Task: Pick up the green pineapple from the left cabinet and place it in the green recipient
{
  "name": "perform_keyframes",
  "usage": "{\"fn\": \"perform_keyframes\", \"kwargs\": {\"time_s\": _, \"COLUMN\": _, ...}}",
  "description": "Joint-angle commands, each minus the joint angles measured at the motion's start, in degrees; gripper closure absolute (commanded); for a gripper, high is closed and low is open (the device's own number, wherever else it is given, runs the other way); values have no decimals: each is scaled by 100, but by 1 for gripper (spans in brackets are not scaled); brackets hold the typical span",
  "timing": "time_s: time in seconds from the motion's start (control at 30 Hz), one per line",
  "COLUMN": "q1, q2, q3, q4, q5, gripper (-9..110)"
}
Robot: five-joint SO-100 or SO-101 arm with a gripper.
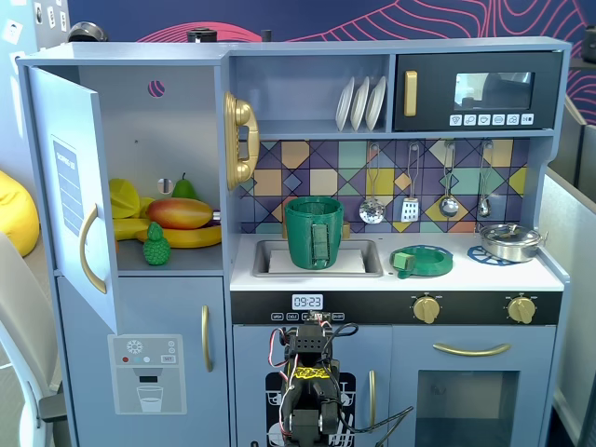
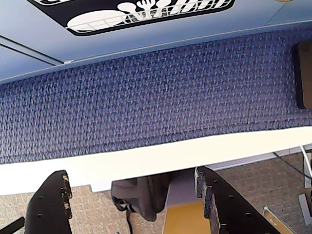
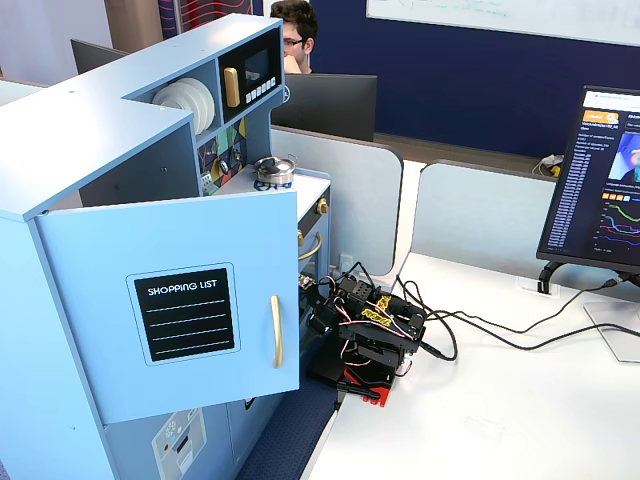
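The green pineapple (image 1: 155, 247) stands at the front of the shelf in the left cabinet (image 1: 182, 116), whose door (image 1: 70, 186) is swung open. The green recipient (image 1: 314, 233) stands upright in the sink, with its strap handle facing the camera. My arm (image 1: 307, 382) is folded low in front of the kitchen's lower doors, far below both; it also shows in a fixed view (image 3: 365, 335). In the wrist view my gripper (image 2: 130, 175) is open and empty, with its jaws wide apart over the white table edge (image 2: 146, 158) and blue mat (image 2: 156, 92).
A mango (image 1: 179, 212), bananas (image 1: 191, 237) and a pear (image 1: 184, 189) lie behind the pineapple. A flat green dish (image 1: 424, 261) and a steel pot (image 1: 509, 240) sit on the counter. A gold phone (image 1: 240, 140) hangs beside the cabinet. Cables (image 3: 470, 335) and a monitor (image 3: 600, 190) are on the desk.
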Motion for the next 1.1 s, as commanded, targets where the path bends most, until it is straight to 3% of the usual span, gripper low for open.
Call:
{"fn": "perform_keyframes", "kwargs": {"time_s": 0.0, "q1": 281, "q2": -53, "q3": -18, "q4": 1046, "q5": 79, "gripper": 101}}
{"fn": "perform_keyframes", "kwargs": {"time_s": 0.4, "q1": -97, "q2": -62, "q3": -26, "q4": 905, "q5": -141, "gripper": 101}}
{"fn": "perform_keyframes", "kwargs": {"time_s": 0.8, "q1": -3252, "q2": -501, "q3": -993, "q4": -3674, "q5": -237, "gripper": 101}}
{"fn": "perform_keyframes", "kwargs": {"time_s": 0.97, "q1": -3876, "q2": -1731, "q3": -2347, "q4": -4605, "q5": -246, "gripper": 101}}
{"fn": "perform_keyframes", "kwargs": {"time_s": 1.07, "q1": -3920, "q2": -2408, "q3": -3023, "q4": -5124, "q5": -308, "gripper": 95}}
